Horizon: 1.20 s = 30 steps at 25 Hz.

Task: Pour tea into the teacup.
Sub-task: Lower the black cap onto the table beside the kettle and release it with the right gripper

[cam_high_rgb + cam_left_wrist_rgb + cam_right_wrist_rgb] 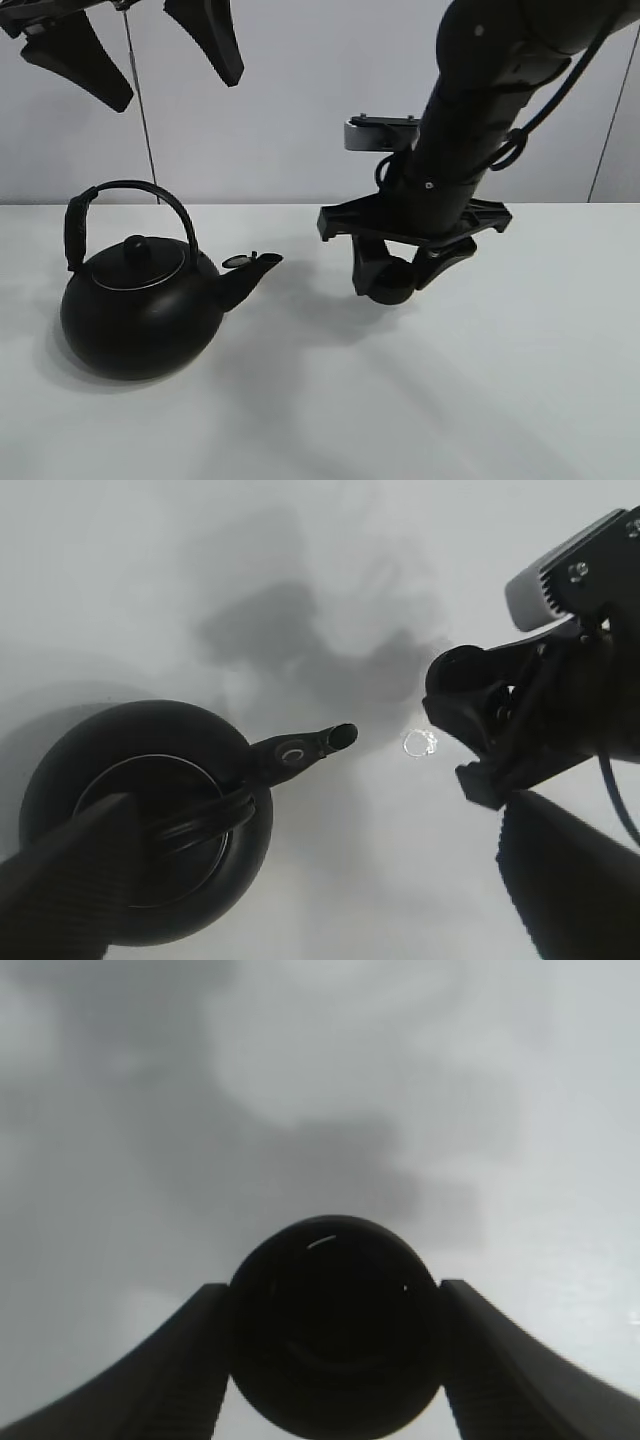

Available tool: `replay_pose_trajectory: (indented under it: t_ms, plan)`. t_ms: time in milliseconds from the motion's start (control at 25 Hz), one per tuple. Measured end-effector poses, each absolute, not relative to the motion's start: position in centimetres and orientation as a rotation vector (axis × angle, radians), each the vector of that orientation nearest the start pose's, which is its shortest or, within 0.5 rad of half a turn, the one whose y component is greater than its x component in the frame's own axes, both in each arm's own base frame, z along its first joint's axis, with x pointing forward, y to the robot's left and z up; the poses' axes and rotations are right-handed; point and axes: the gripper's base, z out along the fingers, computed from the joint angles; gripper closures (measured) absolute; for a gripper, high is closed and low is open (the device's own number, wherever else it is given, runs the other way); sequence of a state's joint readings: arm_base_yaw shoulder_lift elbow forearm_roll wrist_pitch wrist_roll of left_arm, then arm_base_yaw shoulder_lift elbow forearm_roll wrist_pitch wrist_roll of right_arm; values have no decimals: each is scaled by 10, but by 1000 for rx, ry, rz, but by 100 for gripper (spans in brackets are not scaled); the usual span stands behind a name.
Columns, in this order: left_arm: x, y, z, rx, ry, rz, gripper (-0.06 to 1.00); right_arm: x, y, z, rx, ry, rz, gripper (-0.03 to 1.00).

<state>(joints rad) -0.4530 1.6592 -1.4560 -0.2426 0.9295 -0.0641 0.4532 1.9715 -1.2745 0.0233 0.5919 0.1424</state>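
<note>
My right gripper (394,268) is clenched on the teacup (335,1325): the right wrist view shows the small black bowl wedged between the two fingers, each pressing a side of its rim, mouth facing the camera. Its inside is dark, and I cannot tell whether anything is in it. From the high camera the cup sits low, close above the white table (520,400), well to the right of the kettle (140,310). Whether its base touches the table I cannot tell.

My left gripper (178,90) hangs high above the kettle with its fingers spread wide, grasping nothing. The kettle stands upright on the table, lid on. Its arched handle (130,188) is raised and free, and its spout (250,270) points toward the cup, with a clear gap of bare table between them.

So I judge the task to be in its early part. The cup is in hand, but no tea has been poured, and the kettle has not been picked up.

What is left, as I read it:
- bring the cup within reach of the spout
- lower my left gripper to the handle and close on it
- lift and tilt the kettle until tea runs into the cup
- set the kettle back down
</note>
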Motion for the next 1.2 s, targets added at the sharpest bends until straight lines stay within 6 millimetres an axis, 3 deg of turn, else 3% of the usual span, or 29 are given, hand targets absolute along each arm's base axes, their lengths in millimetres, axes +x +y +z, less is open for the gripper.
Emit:
replay_pose_trajectory:
  t_ms: [320,600,1040,1200]
  plan:
    - [317,-174,317,391,2625,-483,25,337,217,151,-573,2739,204,56]
    - [317,-174,317,391,2625,-483,25,338,219,138,-592,2745,189,56]
    - [317,-174,317,391,2625,-483,25,341,220,138,-603,2717,184,56]
    - [317,-174,317,391,2625,-483,25,341,221,127,-606,2736,176,56]
